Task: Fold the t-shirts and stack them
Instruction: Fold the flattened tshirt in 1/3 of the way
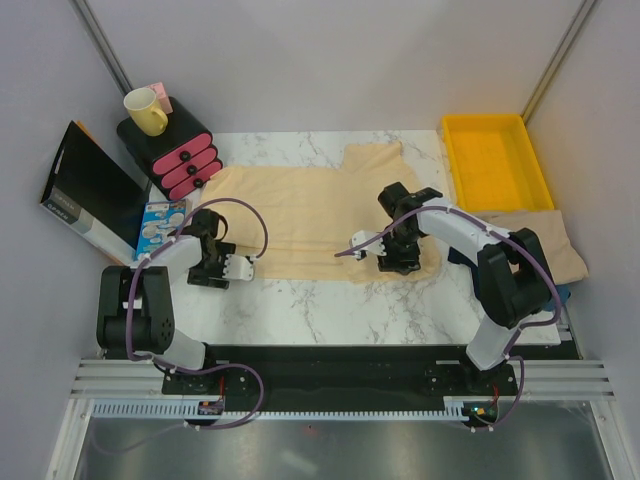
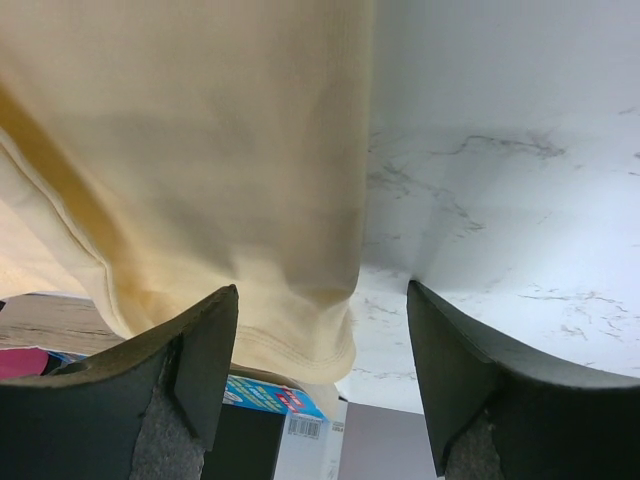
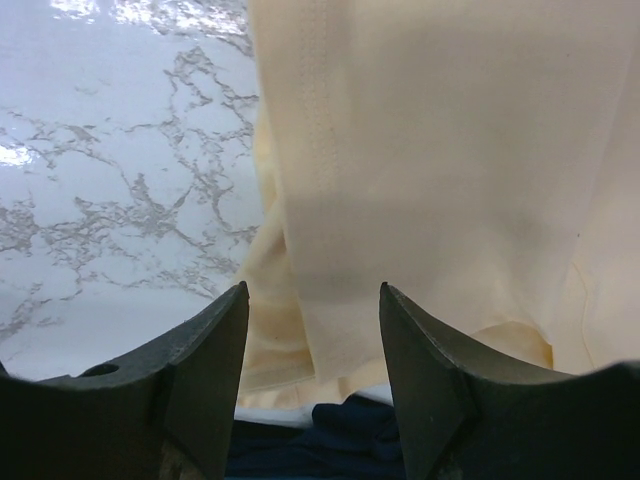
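Now: pale cream cotton t-shirt point(image 1: 300, 215) flat on white marble desk point(image 1: 330, 300). Left tool point(image 1: 240, 268) at its 8 o'clock, right tool point(image 1: 392, 262) at 4 o'clock, both spread and empty, likely placed at opposite ends for the next fold.

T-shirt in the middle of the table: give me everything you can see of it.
The t-shirt is plain pale cream, soft cotton-looking fabric, unprinted, with stitched hems. It lies flat and wide across the marble table, doubled into layers at its near edge, with one flap sticking out at its far edge. The left pincer stands open over its left hem corner, and the right pincer stands open over its right edge. Neither grips it.
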Robot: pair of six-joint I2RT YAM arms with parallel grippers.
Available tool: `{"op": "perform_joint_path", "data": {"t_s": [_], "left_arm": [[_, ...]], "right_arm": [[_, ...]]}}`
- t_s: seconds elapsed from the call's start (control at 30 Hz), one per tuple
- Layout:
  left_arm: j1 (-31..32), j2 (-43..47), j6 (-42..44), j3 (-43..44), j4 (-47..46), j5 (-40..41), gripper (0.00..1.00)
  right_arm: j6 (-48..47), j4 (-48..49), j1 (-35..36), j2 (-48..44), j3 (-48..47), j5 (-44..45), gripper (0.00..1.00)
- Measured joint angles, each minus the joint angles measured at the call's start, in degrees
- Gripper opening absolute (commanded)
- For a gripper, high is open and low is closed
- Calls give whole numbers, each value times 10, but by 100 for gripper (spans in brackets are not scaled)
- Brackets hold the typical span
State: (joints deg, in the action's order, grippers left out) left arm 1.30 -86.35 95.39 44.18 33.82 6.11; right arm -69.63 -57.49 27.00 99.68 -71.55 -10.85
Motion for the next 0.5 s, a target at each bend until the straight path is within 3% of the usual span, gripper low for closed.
{"op": "perform_joint_path", "data": {"t_s": [0.2, 0.5], "left_arm": [[0, 4, -5, 0, 8, -10, 75], [0, 4, -9, 0, 8, -12, 75]], "right_arm": [[10, 41, 0, 11, 9, 10, 57], [19, 63, 0, 16, 13, 15, 64]]}}
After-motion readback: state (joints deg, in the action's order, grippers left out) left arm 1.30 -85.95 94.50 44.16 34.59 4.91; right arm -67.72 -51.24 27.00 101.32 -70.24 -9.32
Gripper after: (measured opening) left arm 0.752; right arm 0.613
